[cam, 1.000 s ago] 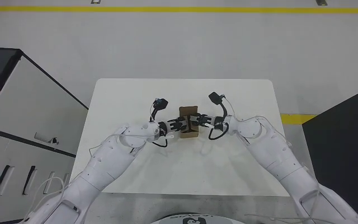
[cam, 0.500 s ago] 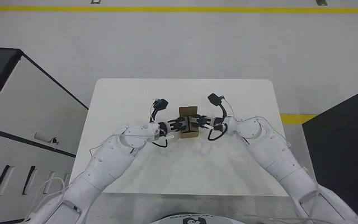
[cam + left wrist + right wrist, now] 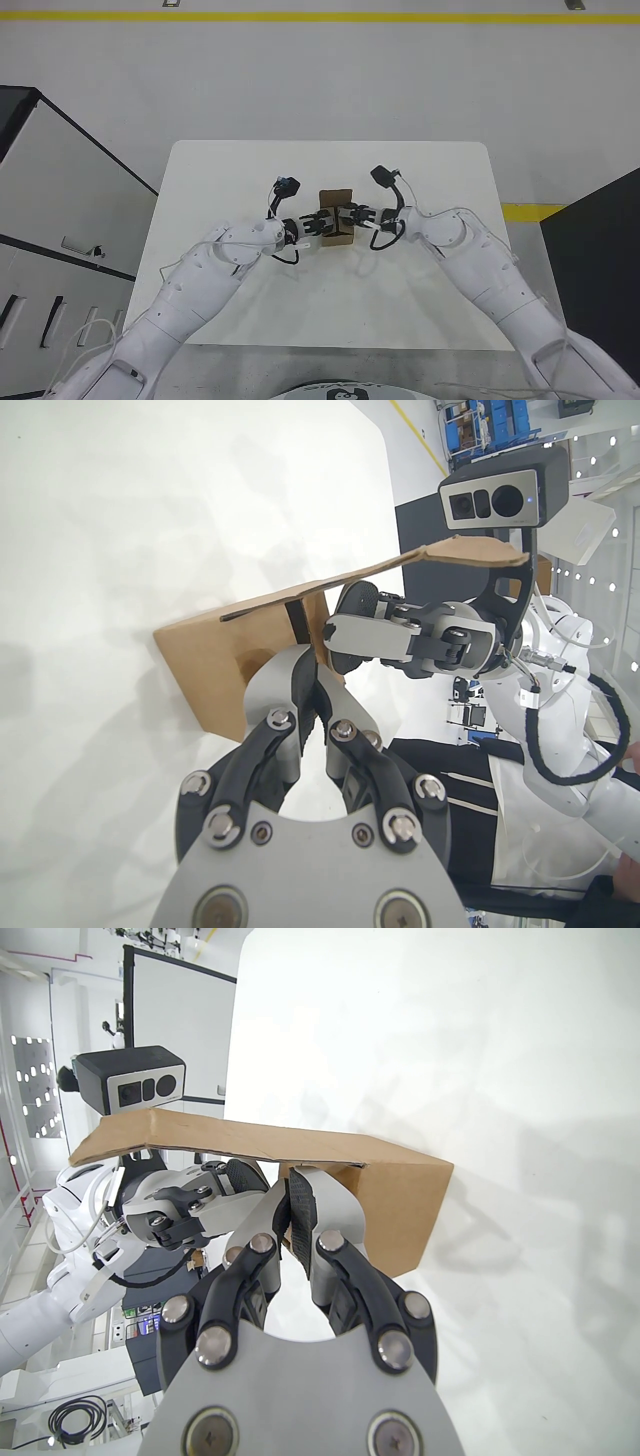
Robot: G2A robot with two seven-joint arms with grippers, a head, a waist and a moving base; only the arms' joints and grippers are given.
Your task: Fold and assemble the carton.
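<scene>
At the middle of the desk (image 3: 420, 300), the left gripper (image 3: 312, 680) and right gripper (image 3: 295, 1208) each pinch opposite walls of the carton (image 3: 337, 213).

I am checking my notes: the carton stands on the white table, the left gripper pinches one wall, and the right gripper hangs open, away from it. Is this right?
One error: the right wrist view shows the right gripper shut on the carton, not open and away. The white table and the pinch by the left gripper are correct.
</scene>
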